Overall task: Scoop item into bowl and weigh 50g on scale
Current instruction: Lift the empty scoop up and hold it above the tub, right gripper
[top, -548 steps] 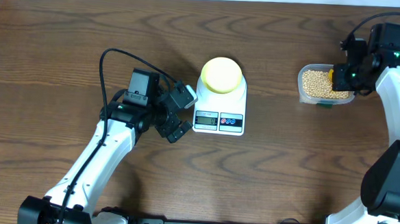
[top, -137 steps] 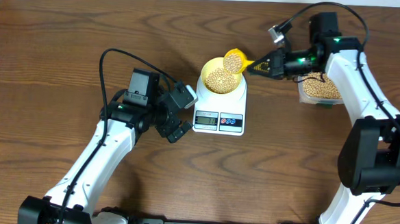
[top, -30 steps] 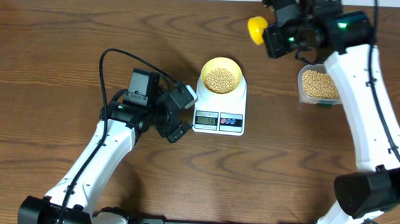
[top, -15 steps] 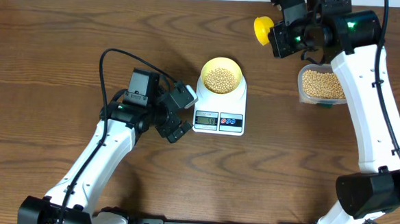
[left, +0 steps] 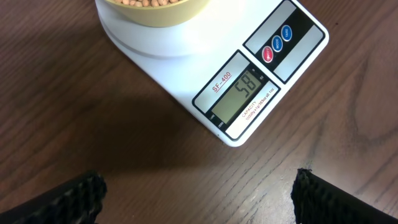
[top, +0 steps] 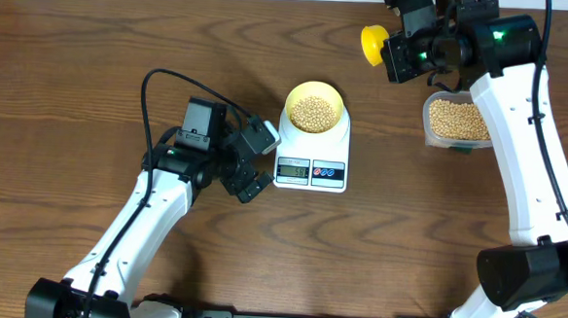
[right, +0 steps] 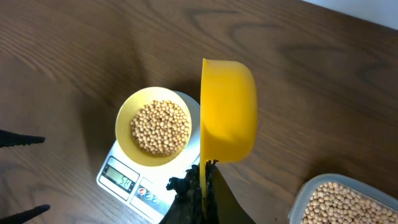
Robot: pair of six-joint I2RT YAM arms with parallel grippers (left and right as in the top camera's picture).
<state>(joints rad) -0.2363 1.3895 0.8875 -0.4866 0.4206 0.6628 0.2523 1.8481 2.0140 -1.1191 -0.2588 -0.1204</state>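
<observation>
Small tan beans [top: 314, 111] lie heaped in the pale yellow bowl [top: 289, 103], which sits on the white scale [top: 339, 142] mid-table [top: 74, 70]. The left jaws stand wide at the scale's 9 o'clock. The right jaws clamp a yellow scoop [top: 372, 42] at its 1 o'clock. The left wrist view makes the display [left: 239, 96] legible: 58.

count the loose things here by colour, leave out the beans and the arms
yellow: 2, the bowl and the scoop
white: 1, the scale
clear: 1, the container
total: 4
</observation>
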